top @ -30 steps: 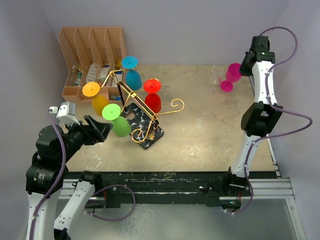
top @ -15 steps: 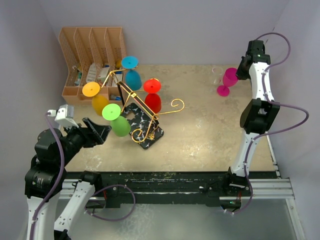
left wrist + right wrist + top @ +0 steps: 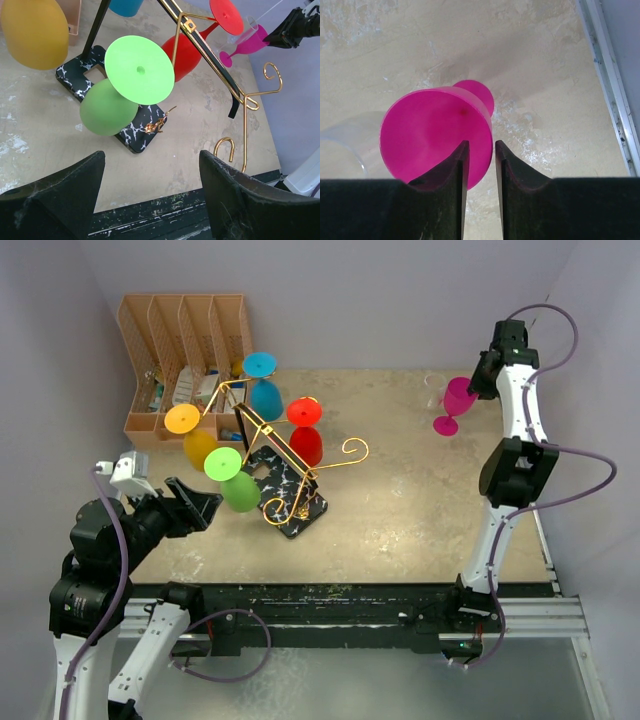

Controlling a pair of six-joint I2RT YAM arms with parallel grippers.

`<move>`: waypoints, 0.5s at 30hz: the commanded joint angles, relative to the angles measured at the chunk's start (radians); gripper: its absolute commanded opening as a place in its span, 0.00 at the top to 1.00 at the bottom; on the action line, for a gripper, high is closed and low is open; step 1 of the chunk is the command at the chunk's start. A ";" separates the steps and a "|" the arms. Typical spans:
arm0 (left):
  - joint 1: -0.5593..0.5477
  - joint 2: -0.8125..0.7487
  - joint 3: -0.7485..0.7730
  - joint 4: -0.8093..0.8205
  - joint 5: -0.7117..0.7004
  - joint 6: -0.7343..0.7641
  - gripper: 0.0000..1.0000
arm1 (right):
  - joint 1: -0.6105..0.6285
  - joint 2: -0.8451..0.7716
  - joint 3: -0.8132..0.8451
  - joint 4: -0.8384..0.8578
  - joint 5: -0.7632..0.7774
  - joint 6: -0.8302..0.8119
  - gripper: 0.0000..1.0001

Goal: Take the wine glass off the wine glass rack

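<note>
The pink glass (image 3: 460, 395) stands on its foot in the far right corner of the tabletop (image 3: 420, 510), off the rack (image 3: 296, 502). The right tool (image 3: 482, 372) hangs at its rim. In the right wrist view the jaws stand a little apart astride the near rim of the bowl (image 3: 435, 130), released rather than clenched; whether a finger touches the wall I cannot tell. Just beside the pink glass lies a clear cup (image 3: 436, 390), faint from above and cut off at the left edge of the wrist view (image 3: 340, 145). The rack sits left of the tabletop's middle, its marble-look base partly hidden by the gold wire and the glasses. Four glasses hang from it upside down: blue glass (image 3: 265, 398) at the far side, red glass (image 3: 306, 445) toward the middle, yellow glass (image 3: 200, 447) on the left, green glass (image 3: 240, 492) nearest. With the pink one that makes five coloured glasses. The left tool (image 3: 195, 502) hovers near the tabletop's near left edge, close to the green glass (image 3: 107, 107), jaws spread wide with nothing between them. A four-slot organiser (image 3: 185, 330) fills the far left corner; its contents are too small to make out.
</note>
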 commanded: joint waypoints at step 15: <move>-0.004 -0.005 -0.001 0.023 -0.042 0.005 0.21 | 0.238 -0.404 0.101 0.069 -0.086 0.093 0.57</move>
